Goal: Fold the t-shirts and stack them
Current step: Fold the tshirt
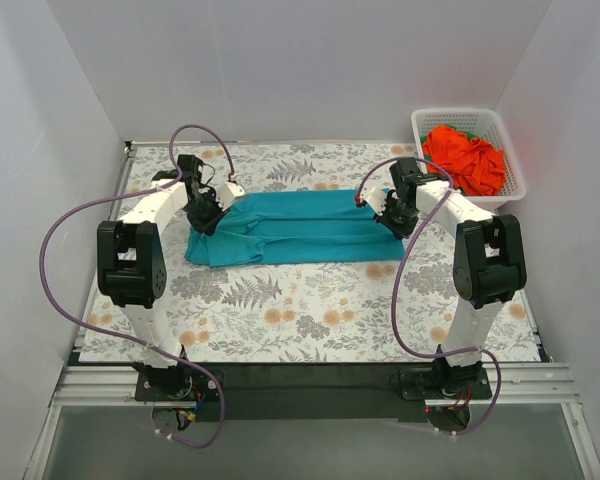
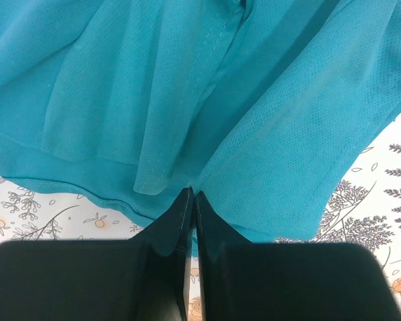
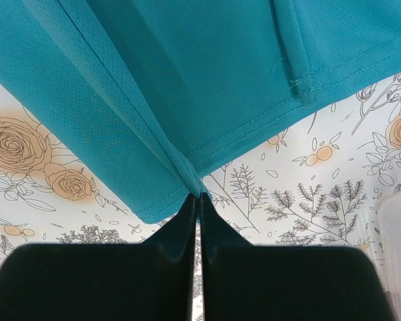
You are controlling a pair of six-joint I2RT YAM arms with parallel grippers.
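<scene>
The teal-blue t-shirt (image 1: 295, 230) lies stretched left to right across the floral table, folded lengthwise. My left gripper (image 1: 206, 217) is shut on its left end; in the left wrist view the black fingertips (image 2: 184, 200) pinch the teal cloth (image 2: 207, 100). My right gripper (image 1: 395, 218) is shut on its right end; in the right wrist view the teal cloth (image 3: 187, 80) gathers into the closed tips (image 3: 199, 197). The orange-red t-shirt (image 1: 467, 158) lies crumpled in the white basket (image 1: 511, 150), with a bit of green cloth (image 1: 472, 128) beside it.
The basket stands at the back right against the wall. White walls enclose the table on three sides. The floral tablecloth (image 1: 310, 310) spreads in front of the shirt. Purple cables loop from both arms.
</scene>
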